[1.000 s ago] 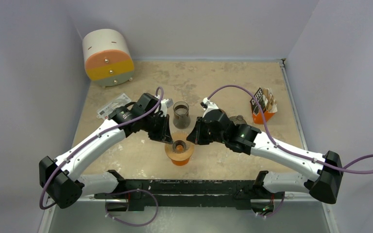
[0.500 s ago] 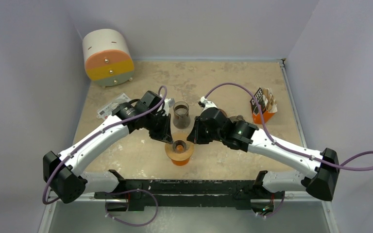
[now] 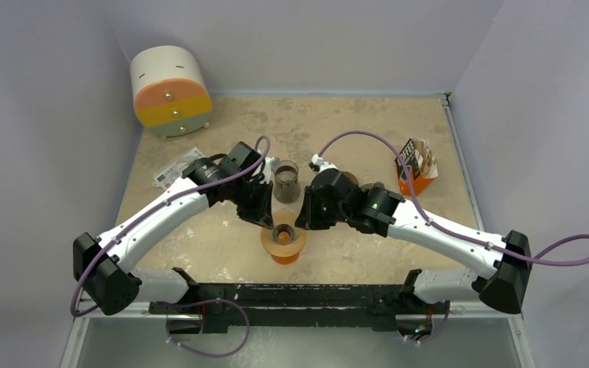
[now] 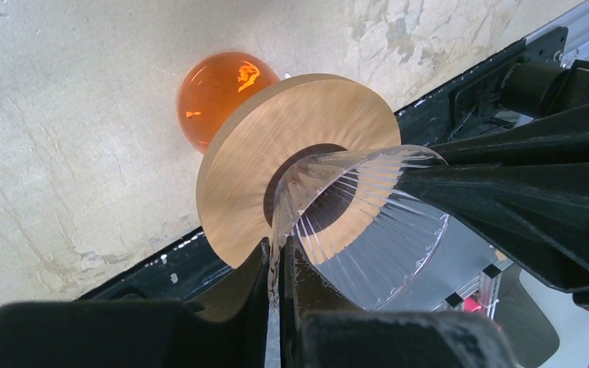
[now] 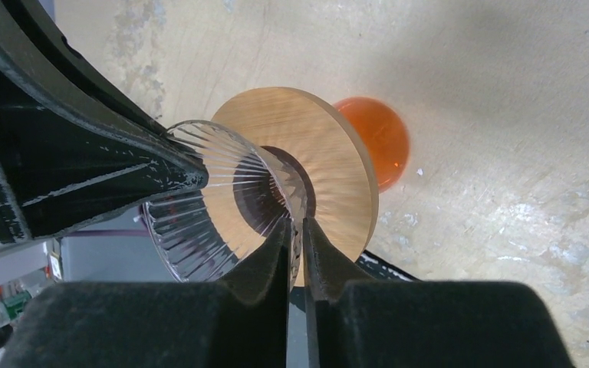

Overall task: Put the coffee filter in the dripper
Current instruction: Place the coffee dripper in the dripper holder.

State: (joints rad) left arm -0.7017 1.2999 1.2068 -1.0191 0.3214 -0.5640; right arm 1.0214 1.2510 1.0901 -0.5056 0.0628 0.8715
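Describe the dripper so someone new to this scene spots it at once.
On the table, look front and centre, where the left gripper and right gripper meet. The dripper stands there: a clear ribbed glass cone in a wooden collar over an orange base, unlike the glass beaker behind it.

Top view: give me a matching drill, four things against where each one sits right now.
Things:
1. glass dripper
2. orange box
3. round drawer unit
4. glass beaker

Places:
A. back left corner
B. far right
C. front centre
D. middle, just behind the dripper

Pairs: 1-C, 2-B, 3-A, 4-D
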